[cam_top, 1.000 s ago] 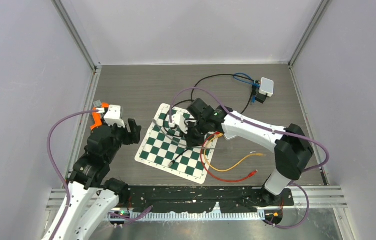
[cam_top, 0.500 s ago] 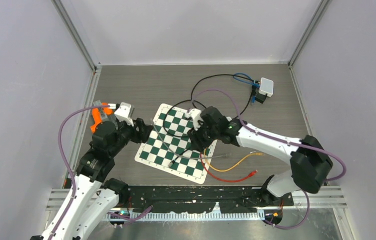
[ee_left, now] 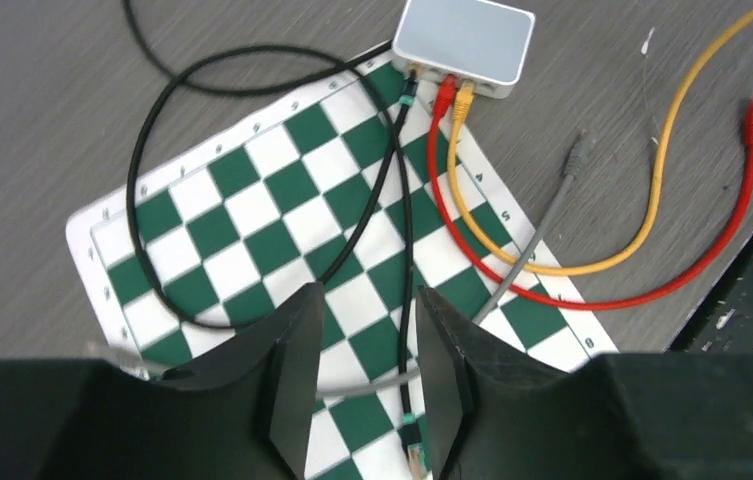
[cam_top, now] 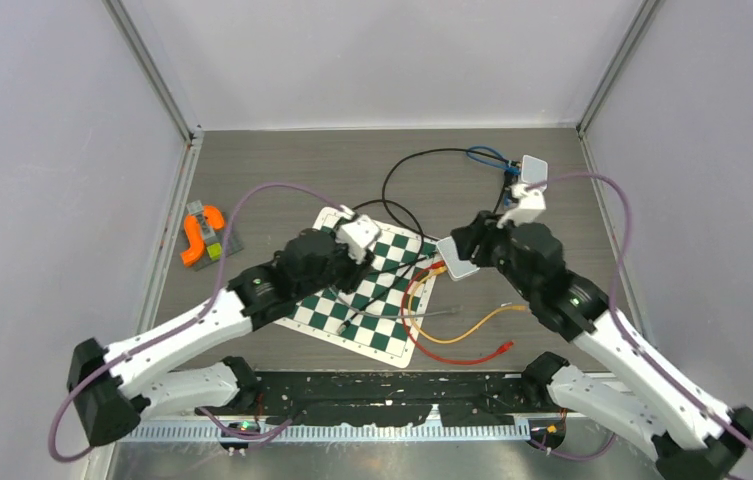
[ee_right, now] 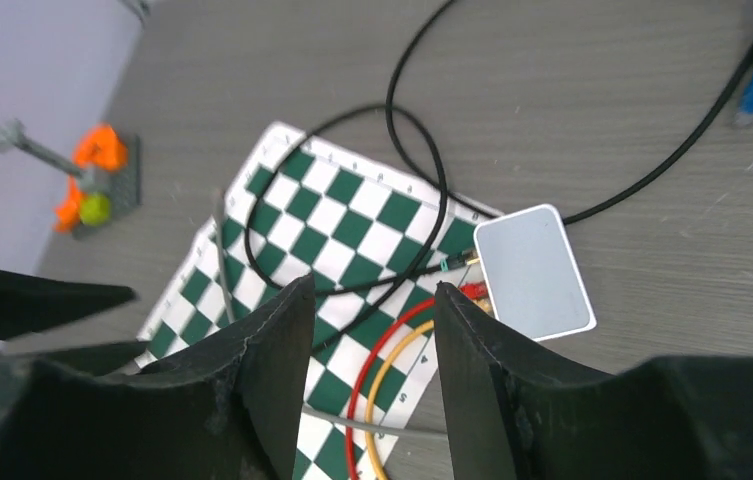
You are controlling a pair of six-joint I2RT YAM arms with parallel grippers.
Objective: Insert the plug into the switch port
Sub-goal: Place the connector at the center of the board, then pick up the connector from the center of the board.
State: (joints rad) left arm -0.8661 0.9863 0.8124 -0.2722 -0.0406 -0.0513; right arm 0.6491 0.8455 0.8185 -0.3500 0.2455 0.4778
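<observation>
The grey switch (ee_left: 464, 40) sits at the checkerboard mat's right corner (cam_top: 457, 262), with black, red and yellow cables plugged into it. A black cable ends in a loose plug (ee_left: 414, 455) with a teal band, lying on the mat. My left gripper (ee_left: 370, 300) hovers open over the mat (cam_top: 370, 268). That plug and a grey cable (ee_left: 382, 380) show between its fingers, which touch neither. A second loose plug, grey (ee_left: 577, 155), lies on the table. My right gripper (ee_right: 374, 290) is open and empty, over the switch's right side.
Loose red (cam_top: 505, 346) and yellow (cam_top: 524, 309) plug ends lie right of the checkerboard mat (cam_top: 332, 300). An orange fixture (cam_top: 202, 232) stands at the left wall. A white box (cam_top: 534, 172) with blue and black leads sits back right.
The left arm swung from the left side to over the mat, and its jaws narrowed. The right arm drew back right off the mat, and its gripper went from shut to open.
</observation>
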